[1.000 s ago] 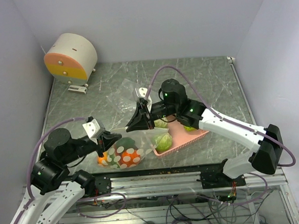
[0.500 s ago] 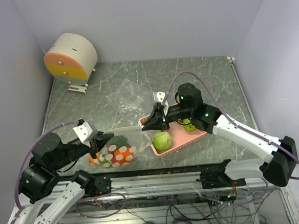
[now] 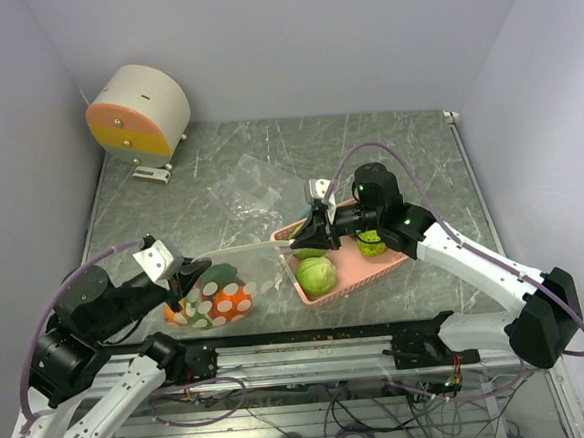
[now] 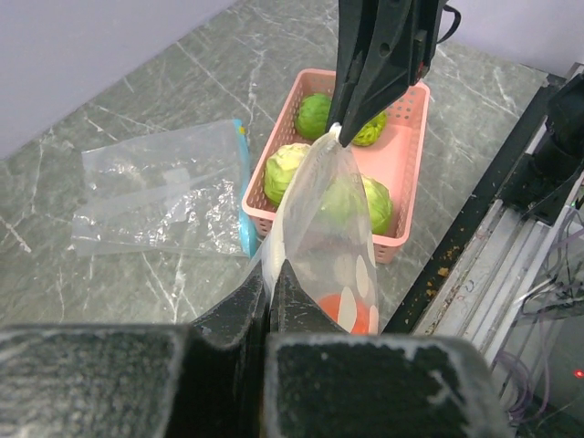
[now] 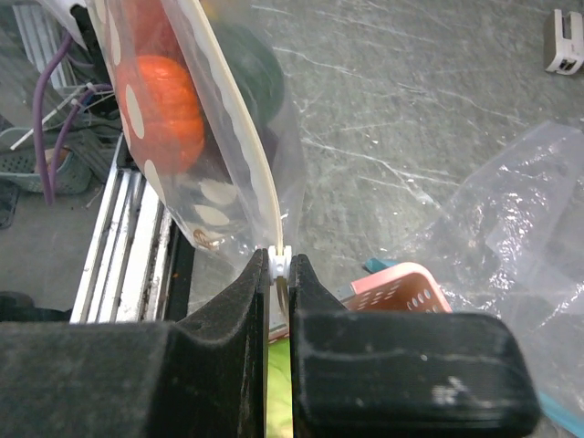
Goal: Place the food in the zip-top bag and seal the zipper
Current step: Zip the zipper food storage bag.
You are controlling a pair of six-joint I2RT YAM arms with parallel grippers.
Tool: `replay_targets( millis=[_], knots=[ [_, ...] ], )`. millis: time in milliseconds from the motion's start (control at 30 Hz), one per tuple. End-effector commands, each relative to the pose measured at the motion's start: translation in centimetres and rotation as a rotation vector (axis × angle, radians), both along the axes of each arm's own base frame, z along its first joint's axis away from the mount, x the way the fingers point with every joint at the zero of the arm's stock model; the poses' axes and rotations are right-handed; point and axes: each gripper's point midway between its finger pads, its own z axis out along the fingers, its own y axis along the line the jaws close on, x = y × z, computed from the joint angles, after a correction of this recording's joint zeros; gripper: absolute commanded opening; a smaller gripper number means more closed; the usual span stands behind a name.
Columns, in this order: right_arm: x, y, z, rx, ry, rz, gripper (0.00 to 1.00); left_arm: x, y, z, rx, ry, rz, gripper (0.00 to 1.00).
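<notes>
A clear zip-top bag [image 3: 222, 299] with white dots hangs between my grippers, holding an orange fruit [image 3: 233, 301] and a dark green piece [image 3: 216, 276]. Its zipper [image 3: 239, 251] looks cream-white and is stretched taut. My left gripper [image 3: 188, 273] is shut on the bag's left end [image 4: 271, 274]. My right gripper [image 3: 295, 239] is shut on the white zipper slider [image 5: 279, 260] at the right end, over the tray's back left corner. The orange fruit also shows in the right wrist view [image 5: 169, 91].
A pink tray [image 3: 375, 263] holds four pale green cabbage balls [image 3: 318, 274]. A second clear bag [image 3: 260, 186] with a teal strip [image 4: 245, 192] lies flat behind it. A cream and orange drum [image 3: 139, 111] stands back left. Metal rails run along the near edge.
My right gripper has slid right along the zipper to above the tray. My left gripper has pulled back left, and the bag's mouth is now drawn out long and taut.
</notes>
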Motion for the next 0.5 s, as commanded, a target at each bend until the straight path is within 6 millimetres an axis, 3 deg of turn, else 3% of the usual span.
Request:
replay_targets(
  millis=[0, 233, 267, 300, 333, 367, 433, 467],
  knots=[
    [0.8, -1.2, -1.2, -0.041, 0.005, -0.037, 0.00, -0.2, 1.3, 2.6, -0.033, -0.097, 0.048, 0.07],
    [1.5, -1.1, -0.9, -0.035, 0.021, -0.054, 0.00, -0.3, 1.4, 2.4, -0.033, -0.094, 0.053, 0.07],
    [1.8, -0.9, -0.1, -0.014, 0.013, -0.072, 0.09, -0.2, 1.4, 2.4, -0.035, -0.090, 0.054, 0.07],
    [2.8, -0.7, 1.0, 0.019, 0.027, -0.140, 0.30, -0.1, 1.4, 2.4, -0.040, -0.087, 0.061, 0.07],
    [4.0, -0.5, 2.3, 0.055, 0.054, -0.217, 0.38, 0.2, 1.3, 2.4, -0.050, -0.080, 0.074, 0.07],
    [4.9, -0.4, 3.4, 0.084, 0.083, -0.279, 0.39, 0.8, 1.3, 2.5, -0.066, -0.072, 0.098, 0.07],
    [6.7, -0.4, 6.5, 0.159, 0.132, -0.399, 0.69, 2.7, 1.8, 3.0, -0.129, -0.046, 0.208, 0.07],
    [7.7, -0.7, 7.6, 0.191, 0.147, -0.468, 0.74, 4.0, 2.3, 3.1, -0.170, -0.028, 0.282, 0.07]
  ],
)
